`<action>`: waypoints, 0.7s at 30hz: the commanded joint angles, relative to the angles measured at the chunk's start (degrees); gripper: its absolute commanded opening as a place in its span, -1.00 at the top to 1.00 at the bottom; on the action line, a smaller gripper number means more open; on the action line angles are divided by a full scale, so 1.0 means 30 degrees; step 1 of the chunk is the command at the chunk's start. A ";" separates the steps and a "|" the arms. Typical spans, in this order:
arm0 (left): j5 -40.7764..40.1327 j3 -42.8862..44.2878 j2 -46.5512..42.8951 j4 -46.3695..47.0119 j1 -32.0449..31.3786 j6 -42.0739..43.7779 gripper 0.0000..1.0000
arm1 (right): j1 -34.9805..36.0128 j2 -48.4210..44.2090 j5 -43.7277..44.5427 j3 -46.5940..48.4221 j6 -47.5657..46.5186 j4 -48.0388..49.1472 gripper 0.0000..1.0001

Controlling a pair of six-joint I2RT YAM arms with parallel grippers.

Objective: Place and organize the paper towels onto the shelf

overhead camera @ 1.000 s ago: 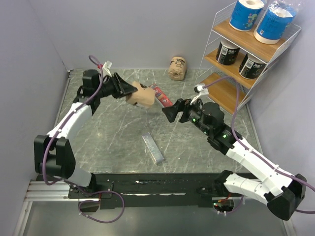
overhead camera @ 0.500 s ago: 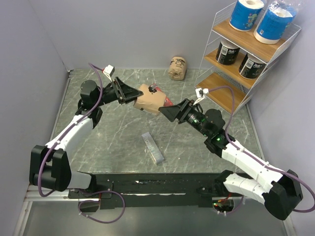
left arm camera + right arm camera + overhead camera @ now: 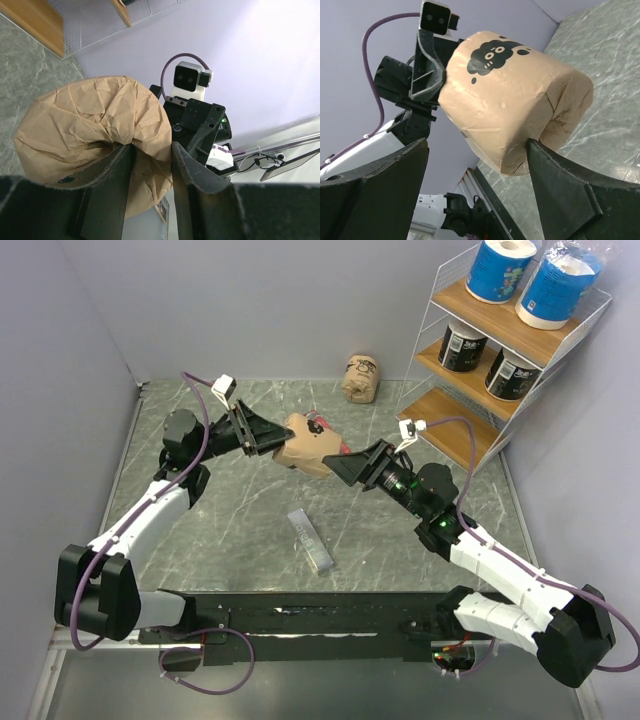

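The left gripper [image 3: 272,438] pinches the crumpled end of a tan roll [image 3: 308,445], held up off the table [image 3: 230,530]. The right gripper [image 3: 338,466] gapes wide around just one edge of its other end, perhaps not touching. The shelf [image 3: 455,425] stands well apart.

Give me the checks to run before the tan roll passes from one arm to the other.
1. The left end effector is shut on the tan-brown paper towel roll: ok.
2. The right end effector is open, with one finger on each side of the roll's edge: ok.
3. The right fingers are pressing the wrap: cannot tell.
4. The roll is lifted off the marble table: ok.
5. There is room on the shelf's bottom tier: ok in the part that shows.
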 commanded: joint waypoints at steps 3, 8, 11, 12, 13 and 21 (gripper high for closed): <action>-0.0358 0.0843 -0.0897 0.0106 -0.0221 0.0719 0.18 | -0.0101 -0.0774 0.1151 -0.0274 0.0288 -0.0480 -0.77; -0.0417 0.0785 -0.0810 0.0076 -0.0250 0.0837 0.18 | -0.0131 -0.0805 0.1357 -0.0244 0.0112 -0.0716 -0.82; -0.0563 0.0697 -0.0751 -0.0010 -0.0279 0.1272 0.18 | -0.0101 -0.0541 0.1182 -0.0419 0.0257 -0.0277 -0.82; -0.0940 0.0784 -0.0722 -0.1171 -0.0279 0.1711 0.17 | -0.0101 -0.0541 0.1414 -0.0449 0.0287 -0.0595 -0.82; -0.1292 0.0842 -0.0664 -0.2082 -0.0279 0.2354 0.15 | -0.0101 -0.0686 0.1677 -0.0478 0.0229 -0.0801 -0.82; -0.4401 -0.1880 0.1529 -0.4934 -0.0367 0.5697 -0.47 | -0.0160 0.0014 0.2500 -0.1387 -0.0561 -0.0218 -0.81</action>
